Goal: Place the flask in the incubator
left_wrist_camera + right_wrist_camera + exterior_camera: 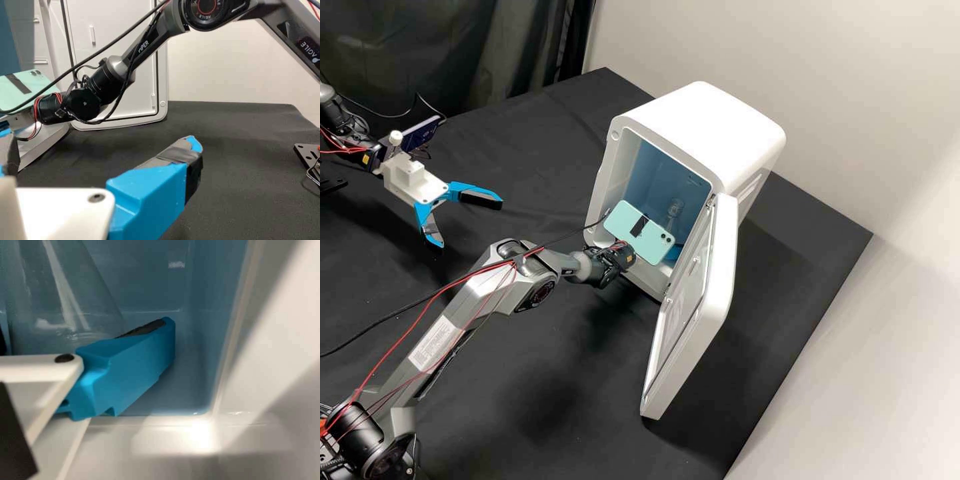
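High view — flask (pixel 672 206) inside open incubator (pixel 713 127)

Black bench (pixel 553 400) (its far corner near the wall), a dark curtain (pixel 420 47) behind, white wall (pixel 840 87) beside.

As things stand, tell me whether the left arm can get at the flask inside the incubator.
Probably not. The flask sits deep inside the incubator, and the right arm occupies the open doorway; the left gripper hangs open over the bench, some way off.
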You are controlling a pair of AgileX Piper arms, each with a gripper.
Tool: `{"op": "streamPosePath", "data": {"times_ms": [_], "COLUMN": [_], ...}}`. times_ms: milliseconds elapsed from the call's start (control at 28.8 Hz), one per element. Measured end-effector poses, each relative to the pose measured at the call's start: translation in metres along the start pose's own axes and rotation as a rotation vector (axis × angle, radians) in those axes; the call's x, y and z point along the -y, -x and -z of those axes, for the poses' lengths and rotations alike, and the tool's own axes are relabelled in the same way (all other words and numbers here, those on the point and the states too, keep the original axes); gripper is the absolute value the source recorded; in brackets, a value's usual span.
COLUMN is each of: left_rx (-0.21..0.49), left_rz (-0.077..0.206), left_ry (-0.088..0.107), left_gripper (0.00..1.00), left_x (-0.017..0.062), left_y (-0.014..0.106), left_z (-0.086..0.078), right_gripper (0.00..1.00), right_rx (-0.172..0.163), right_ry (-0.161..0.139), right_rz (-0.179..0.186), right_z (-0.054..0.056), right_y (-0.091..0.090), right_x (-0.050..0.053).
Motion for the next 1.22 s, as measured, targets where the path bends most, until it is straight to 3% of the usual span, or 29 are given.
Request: {"op": "streamPosePath", "data": {"times_ms": [208, 278, 833, 1042, 1215], "left_rx": [-0.001, 0.002, 0.002, 0.002, 0.002], "left_rz": [-0.001, 0.0, 0.0, 0.0, 0.0], "left_ry": [0.002, 0.002, 0.002, 0.002, 0.002], "left_gripper": [1.0, 1.0, 1.0, 1.0, 1.0], "left_x": [0.0, 0.0001, 0.0001, 0.0001, 0.0001], "left_y": [0.0, 0.0, 0.0, 0.0, 0.0], "left_z": [0.0, -0.001, -0.001, -0.001, -0.001], "right_gripper": [1.0, 1.0, 1.0, 1.0, 1.0], "right_rx": [-0.006, -0.012, -0.02, -0.015, -0.016], "right_ry": [-0.014, -0.003, 0.001, -0.007, -0.037], "right_rz": [0.005, 0.012, 0.02, 0.021, 0.02], "right_z": [0.001, 0.001, -0.003, -0.006, -0.009], "right_y": [0.0, 0.0, 0.003, 0.022, 0.044], "right_x": [0.0, 0.001, 0.007, 0.006, 0.007]}}
